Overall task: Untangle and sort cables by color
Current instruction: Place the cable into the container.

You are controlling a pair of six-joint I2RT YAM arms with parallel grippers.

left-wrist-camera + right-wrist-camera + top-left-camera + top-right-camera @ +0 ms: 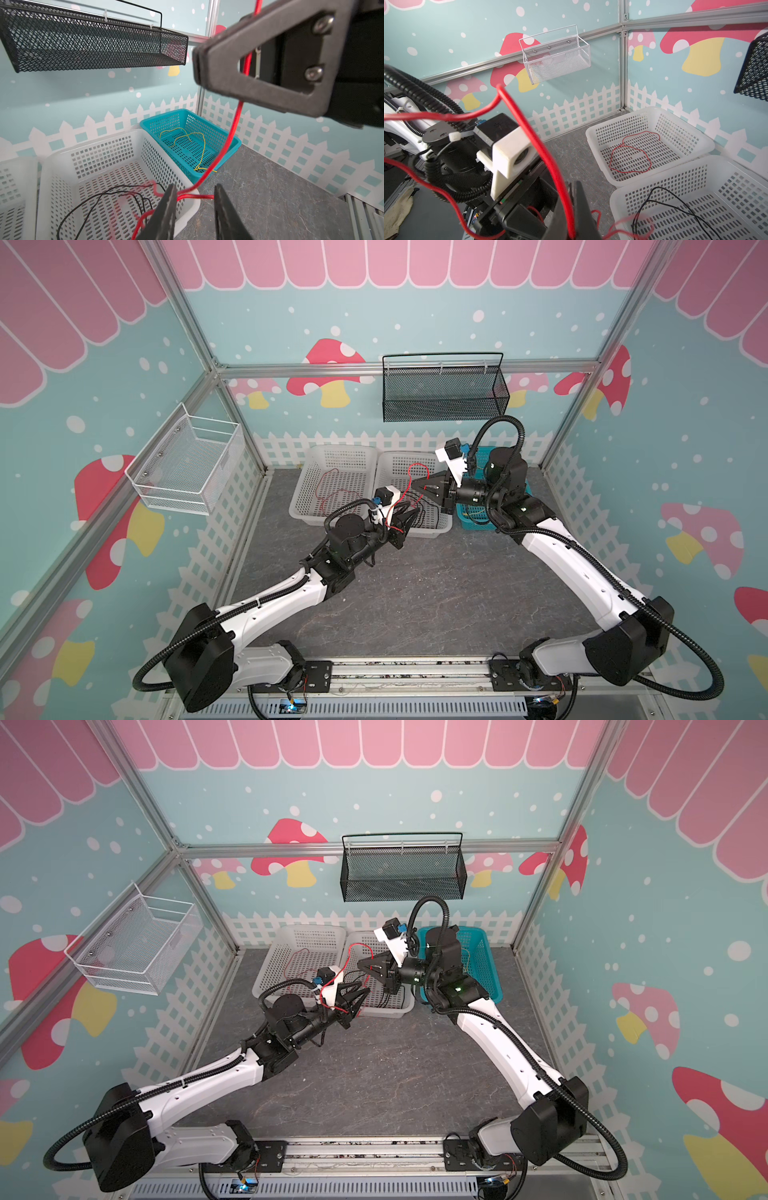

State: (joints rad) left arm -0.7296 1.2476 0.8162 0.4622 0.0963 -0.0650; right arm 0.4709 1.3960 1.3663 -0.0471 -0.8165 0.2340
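Right pincer point(415, 489): black jaws pressed tight together, clamped on a thin red cable point(529, 131). From the grip, the strand rises in a small loop just above this pincer. It then falls away toward the left pincer point(411, 516).

Left pincer: jaws partly apart. In the left wrist view point(196, 212) the red cable crosses the gap between the fingers point(166, 209), touching one inner face and not pinched. The cable's far end trails down below the jaws.

The right pincer sits above and a little beyond the left one. Their tips are near each other but apart.

Directly under both pincers is a white perforated plastic basket point(446, 526). Several thin black cables point(658, 188) lie loose on its floor.

Past the pincers on the right arm's side is a teal perforated plastic basket point(236, 143), just beside the white one. It holds a thin yellow cable point(188, 135), one end draped over the rim.

Past the pincers on the left arm's side is a second white perforated basket point(297, 497), just beside the first. A second red cable point(623, 144) lies looped on its floor, well apart from both pincers.
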